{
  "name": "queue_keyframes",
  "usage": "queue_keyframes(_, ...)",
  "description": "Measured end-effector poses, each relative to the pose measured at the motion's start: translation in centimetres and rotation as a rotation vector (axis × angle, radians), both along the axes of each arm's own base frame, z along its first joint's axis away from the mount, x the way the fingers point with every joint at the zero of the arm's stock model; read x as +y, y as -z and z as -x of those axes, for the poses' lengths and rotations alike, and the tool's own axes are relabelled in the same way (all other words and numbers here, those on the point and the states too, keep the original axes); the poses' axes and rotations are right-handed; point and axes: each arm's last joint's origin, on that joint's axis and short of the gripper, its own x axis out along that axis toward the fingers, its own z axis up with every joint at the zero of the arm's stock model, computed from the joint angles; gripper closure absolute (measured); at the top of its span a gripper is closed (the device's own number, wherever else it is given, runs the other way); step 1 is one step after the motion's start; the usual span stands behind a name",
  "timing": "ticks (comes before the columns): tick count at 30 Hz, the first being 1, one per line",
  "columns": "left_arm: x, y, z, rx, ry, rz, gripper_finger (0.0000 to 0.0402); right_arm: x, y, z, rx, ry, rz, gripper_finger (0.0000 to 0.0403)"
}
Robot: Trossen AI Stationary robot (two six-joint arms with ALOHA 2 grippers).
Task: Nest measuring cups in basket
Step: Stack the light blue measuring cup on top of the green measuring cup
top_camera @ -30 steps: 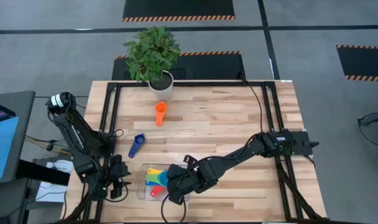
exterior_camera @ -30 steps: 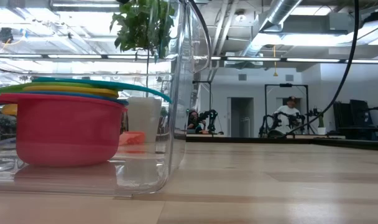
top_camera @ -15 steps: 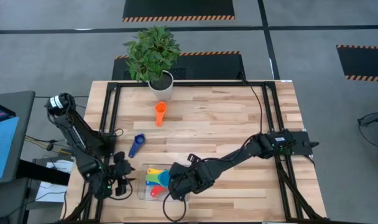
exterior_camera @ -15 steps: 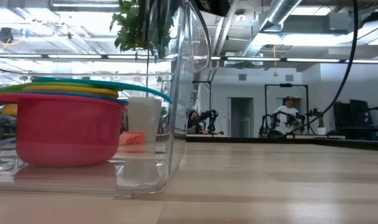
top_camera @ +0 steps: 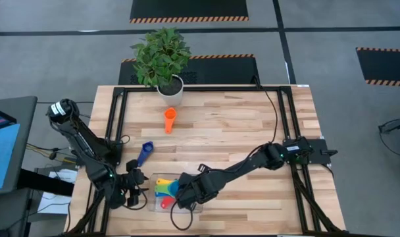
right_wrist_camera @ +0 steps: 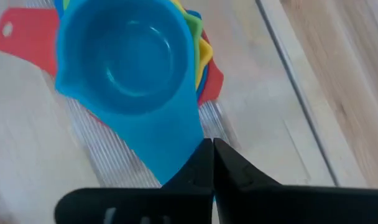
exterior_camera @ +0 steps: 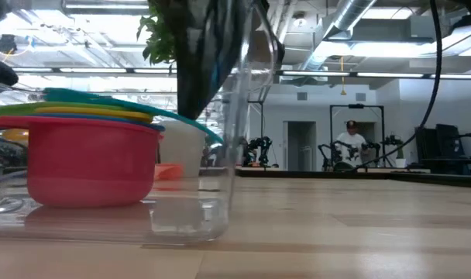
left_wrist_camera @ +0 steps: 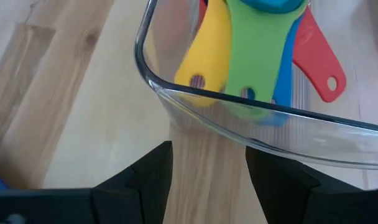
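Observation:
The clear basket [top_camera: 152, 197] lies near the table's near edge, left of centre. In it sits a nested stack of measuring cups [top_camera: 164, 191]: red [exterior_camera: 88, 167] lowest, light blue [right_wrist_camera: 127, 62] on top. My right gripper [top_camera: 185, 197] is over the basket's right part, shut and empty at the light blue cup. My left gripper [top_camera: 139, 184] is open, above the table at the basket's left rim [left_wrist_camera: 239, 102], fingers short of it. An orange cup [top_camera: 169, 120] and a dark blue cup [top_camera: 145, 153] lie on the bare wood farther back. My right gripper [right_wrist_camera: 212, 155] is at the light blue cup's handle [right_wrist_camera: 179, 146] near its free end, coming from above and slanting down. The cup's bowl rests in the stack, and the handle [exterior_camera: 181, 120] slopes down toward the basket's right wall.
A white plant pot [top_camera: 170, 87] with a leafy plant stands at the table's far edge. The black frame rails run along the table's sides. Bare wood spreads over the table's right half. A person sits far back in the room [exterior_camera: 350, 143].
My left gripper has moved right, up to the basket's left rim. My right gripper has come lower over the basket. The basket and its stack have slid a little toward the table's right, and the light blue cup's handle has tipped down.

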Motion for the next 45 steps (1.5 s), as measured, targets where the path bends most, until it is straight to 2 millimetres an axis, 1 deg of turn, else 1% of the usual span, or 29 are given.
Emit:
queue_keyframes(5,0.3,-0.1,-0.6,-0.004,0.005,-0.008,0.0210,-0.1,0.0,0.0,0.005,-0.013,0.012,0.0398)
queue_keyframes(10,0.4,0.0,-0.8,0.009,0.003,-0.001,0.0210,-0.2,-0.7,0.2,0.012,-0.021,0.035,0.0382)
queue_keyframes(13,0.4,0.0,-0.8,0.009,0.003,-0.001,0.0210,-0.3,-1.0,0.4,0.013,-0.016,0.060,0.0381)
queue_keyframes(19,0.4,-0.1,-0.8,0.007,0.003,0.002,0.0210,-0.9,-1.0,0.2,0.014,-0.012,0.071,0.0398)
queue_keyframes(26,0.2,-0.2,-0.9,-0.009,0.003,0.023,0.0210,-0.9,-0.3,0.1,0.055,-0.023,0.025,0.0379)
queue_keyframes(29,0.2,-0.2,-0.9,-0.015,-0.001,0.019,0.0210,-0.5,-0.3,0.3,0.062,-0.034,-0.003,0.0386)
queue_keyframes(32,0.2,-0.3,-1.0,-0.035,-0.008,0.013,0.0210,0.2,-0.3,0.4,0.083,-0.053,-0.083,0.0396)
queue_keyframes(36,0.2,-0.4,-1.4,-0.063,-0.013,0.008,0.0210,1.3,-0.3,0.7,0.094,-0.075,-0.180,0.0391)
queue_keyframes(41,0.3,-0.6,-2.0,-0.091,-0.002,0.014,0.0210,2.5,-0.7,-0.1,-0.016,-0.115,-0.258,0.0374)
queue_keyframes(45,0.2,-0.8,-2.4,-0.114,0.011,0.019,0.0210,2.8,-1.1,-0.8,-0.095,-0.162,-0.273,0.0384)
